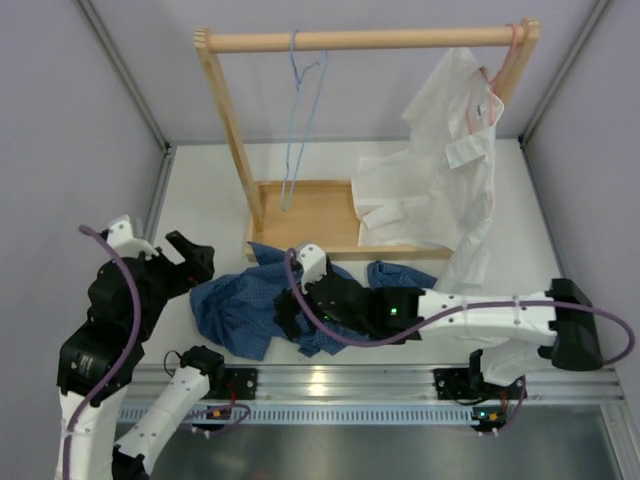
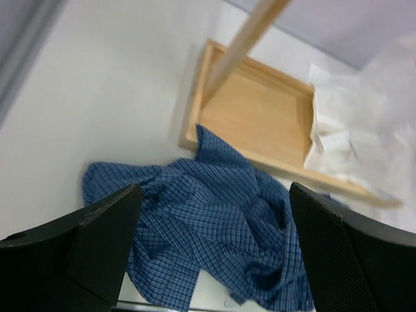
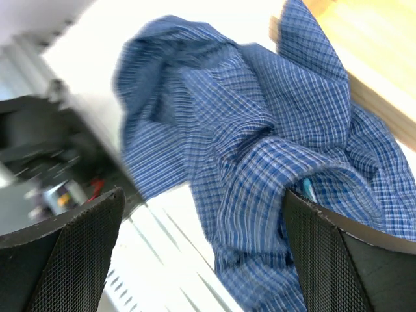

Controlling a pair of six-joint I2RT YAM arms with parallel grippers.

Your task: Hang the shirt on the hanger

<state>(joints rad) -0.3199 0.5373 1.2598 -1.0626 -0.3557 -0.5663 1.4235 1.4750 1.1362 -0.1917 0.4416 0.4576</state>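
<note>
Two shirts: you have one blue checked shirt (image 1: 238, 308) and one white shirt (image 1: 437, 190).
Shirt: it lies crumpled in a heap on the table (image 1: 200, 190), near the front edge and just in front of the rack's base (image 1: 310, 215). One corner of it laps onto the base's front rim.
White shirt: it hangs on the pink hanger (image 1: 515, 38) at the right end of the rod, and its lower part drapes onto the right side of the base.
Two hangers: you can count one light-blue hanger (image 1: 297, 120) and one pink.
Hanger: it hangs bare by its hook on the left part of the rod, well apart from the shirt, with its lower end down near the base.
One rack: it is wooden, with one rod (image 1: 360, 40) across the top, uprights at either end and one shallow tray-like base.
Two arms: your left one stands at the shirt's left side, and your right one reaches in from the right and extends over the heap.
Left gripper (image 2: 214, 195): its fingers (image 2: 107, 224) are spread wide with nothing between them. It is above the shirt's left edge.
Right gripper (image 3: 203, 194): its fingers (image 3: 84, 250) are also spread wide and released. It is over the middle of the heap, and you cannot tell whether a pad touches the cloth.
</note>
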